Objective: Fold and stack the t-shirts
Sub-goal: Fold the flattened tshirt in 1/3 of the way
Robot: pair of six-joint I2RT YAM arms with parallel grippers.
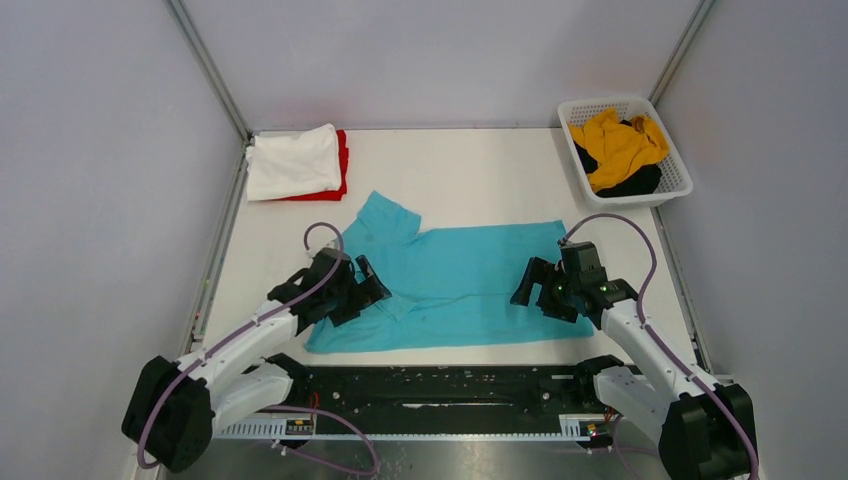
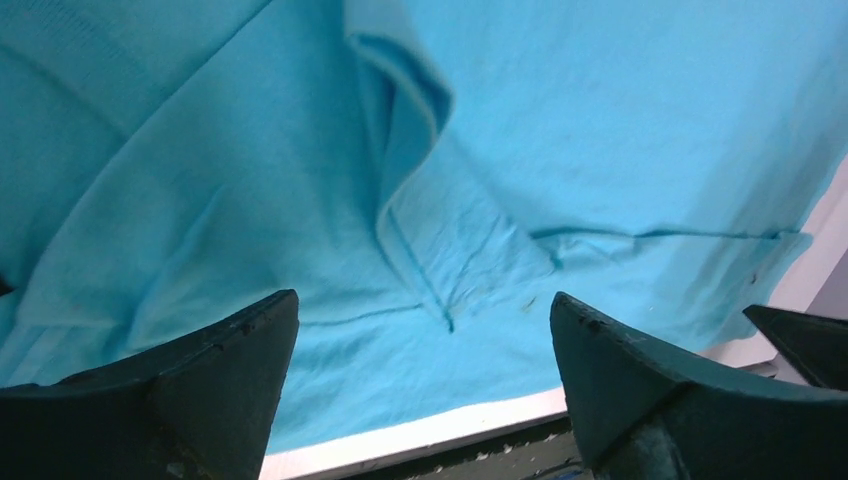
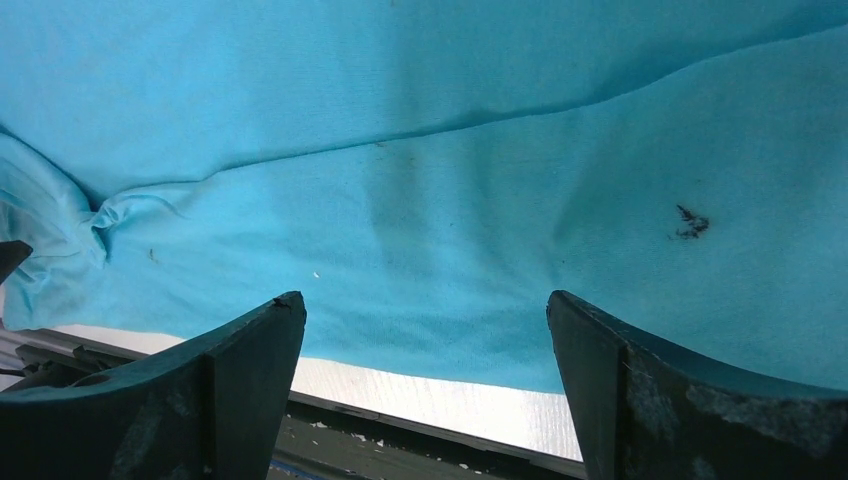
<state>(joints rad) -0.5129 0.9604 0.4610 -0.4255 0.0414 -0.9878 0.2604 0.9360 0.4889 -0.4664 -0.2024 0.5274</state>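
off the turquoise t-shirt's far left corner lies a folded white t-shirt on top of a red t-shirt, which looks like the stack already started. the left gripper hovers over the left end of the turquoise t-shirt, above a rumpled flap of cloth, its jaws spread wide with nothing between them. the shirt lies spread out flat across the table, with its long near edge facing the arms. the right gripper hangs over the shirt's right end, also spread wide and empty. off the shirt's far right corner, a white basket holds a mustard-yellow t-shirt and a black t-shirt.

the step in hand seems to be the turquoise shirt's first fold, with both arms poised to grasp. next, each gripper needs to drop onto the near edge, pinch the cloth, and carry it across evenly so the fold lands square.
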